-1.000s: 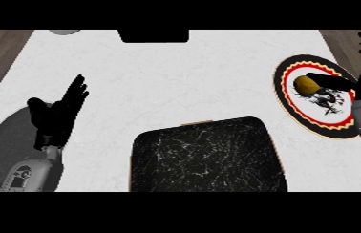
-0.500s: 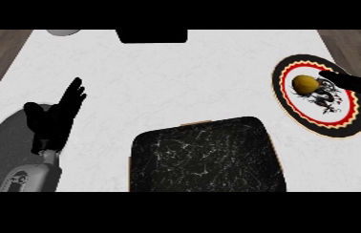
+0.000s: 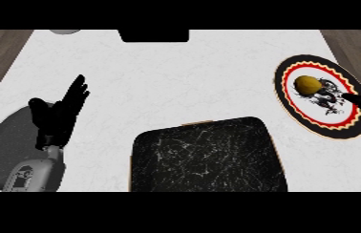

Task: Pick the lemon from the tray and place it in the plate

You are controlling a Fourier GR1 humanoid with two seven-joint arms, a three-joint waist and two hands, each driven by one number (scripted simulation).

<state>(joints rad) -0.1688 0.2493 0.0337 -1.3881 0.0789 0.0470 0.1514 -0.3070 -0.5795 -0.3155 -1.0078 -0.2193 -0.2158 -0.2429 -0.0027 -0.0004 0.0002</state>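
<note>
With lemon point(image 3: 307, 84) resting on plate point(image 3: 296, 113), roll-off risk if nudged; left hand point(image 3: 58, 113) fingers straight, holding nothing; right hand mostly unseen, cannot tell.

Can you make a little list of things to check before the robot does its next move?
1. Lemon on the plate: ok.
2. Lemon free of any hand: ok.
3. Tray has nothing left on it: ok.
4. Left hand open, resting at the view's left, away from tray and plate: ok.
5. Right hand out of the way: only a dark tip shows at the right edge, cannot tell.
</note>
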